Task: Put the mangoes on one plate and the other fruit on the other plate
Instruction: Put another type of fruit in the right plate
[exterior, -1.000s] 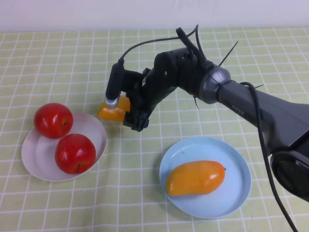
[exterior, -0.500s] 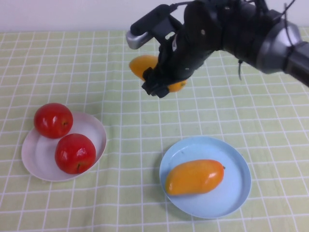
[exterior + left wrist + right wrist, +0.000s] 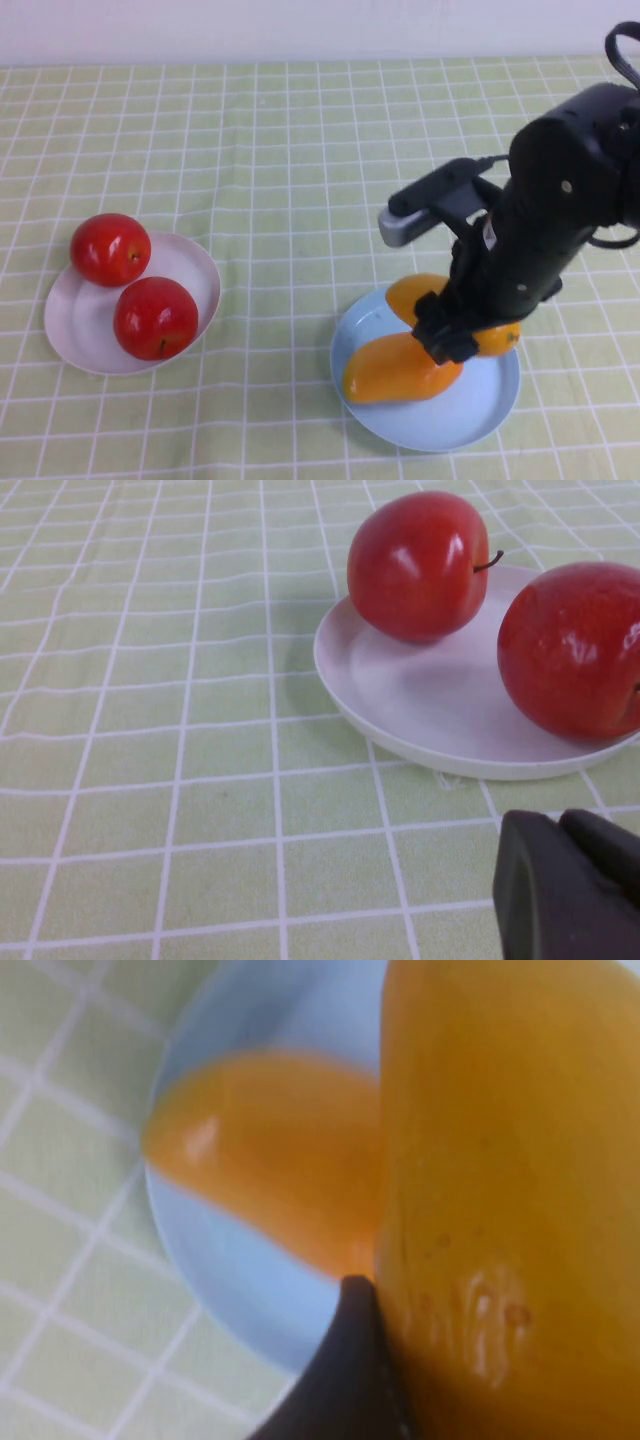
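My right gripper (image 3: 458, 328) is shut on one orange-yellow mango (image 3: 420, 297) and holds it low over the light blue plate (image 3: 490, 408). The right wrist view shows this held mango (image 3: 510, 1180) pressed against a dark finger (image 3: 352, 1365). The second mango (image 3: 392, 370) lies on the blue plate, right beside and partly under the held one, and appears again as the lying mango (image 3: 270, 1150) on the plate (image 3: 230, 1280). Both red apples (image 3: 110, 248) (image 3: 155, 317) rest on the white plate (image 3: 72, 335). My left gripper (image 3: 568, 880) hovers shut by that plate (image 3: 400, 695), near apples (image 3: 418, 565) (image 3: 575, 650).
The table is covered by a green checked cloth (image 3: 280, 150) with a white wall along its far edge. The right arm's dark body (image 3: 560, 220) rises over the back right of the blue plate.
The right arm lifted the mango from beside the white plate, carried it up and across to the right, and brought it down over the blue plate next to the other mango.
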`<action>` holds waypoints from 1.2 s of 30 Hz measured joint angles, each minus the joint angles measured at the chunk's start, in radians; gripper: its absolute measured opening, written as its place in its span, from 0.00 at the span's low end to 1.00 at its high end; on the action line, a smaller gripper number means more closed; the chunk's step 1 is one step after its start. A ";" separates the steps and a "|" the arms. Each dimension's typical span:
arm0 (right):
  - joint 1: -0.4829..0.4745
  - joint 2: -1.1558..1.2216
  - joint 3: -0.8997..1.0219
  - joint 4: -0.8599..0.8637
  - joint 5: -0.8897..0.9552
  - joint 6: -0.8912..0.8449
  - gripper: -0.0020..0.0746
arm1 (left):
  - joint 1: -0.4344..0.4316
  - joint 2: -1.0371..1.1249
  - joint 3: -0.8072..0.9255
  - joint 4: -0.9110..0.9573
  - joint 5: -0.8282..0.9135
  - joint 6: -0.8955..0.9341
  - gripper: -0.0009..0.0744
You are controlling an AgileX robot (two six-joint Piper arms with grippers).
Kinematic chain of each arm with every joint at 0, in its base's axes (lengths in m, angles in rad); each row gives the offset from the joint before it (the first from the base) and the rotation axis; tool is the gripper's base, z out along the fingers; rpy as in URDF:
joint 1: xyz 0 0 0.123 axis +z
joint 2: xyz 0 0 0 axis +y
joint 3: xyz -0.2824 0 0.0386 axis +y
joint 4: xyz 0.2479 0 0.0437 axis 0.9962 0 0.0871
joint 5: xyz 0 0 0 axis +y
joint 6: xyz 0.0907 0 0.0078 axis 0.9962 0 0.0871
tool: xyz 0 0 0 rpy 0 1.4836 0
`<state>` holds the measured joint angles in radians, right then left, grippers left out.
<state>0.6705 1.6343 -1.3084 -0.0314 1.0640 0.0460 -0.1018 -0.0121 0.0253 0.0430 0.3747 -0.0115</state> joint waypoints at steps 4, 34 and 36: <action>0.000 -0.074 0.094 0.002 0.010 0.000 0.76 | 0.000 0.000 0.000 0.000 0.000 0.000 0.02; -0.068 -0.034 0.254 0.008 -0.108 0.390 0.76 | 0.000 0.000 0.000 0.000 0.000 0.000 0.02; -0.064 -0.023 0.252 0.016 -0.115 0.390 0.76 | 0.000 0.000 0.000 0.000 0.000 0.000 0.02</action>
<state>0.6064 1.6108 -1.0567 -0.0154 0.9488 0.4360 -0.1018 -0.0121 0.0253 0.0430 0.3747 -0.0115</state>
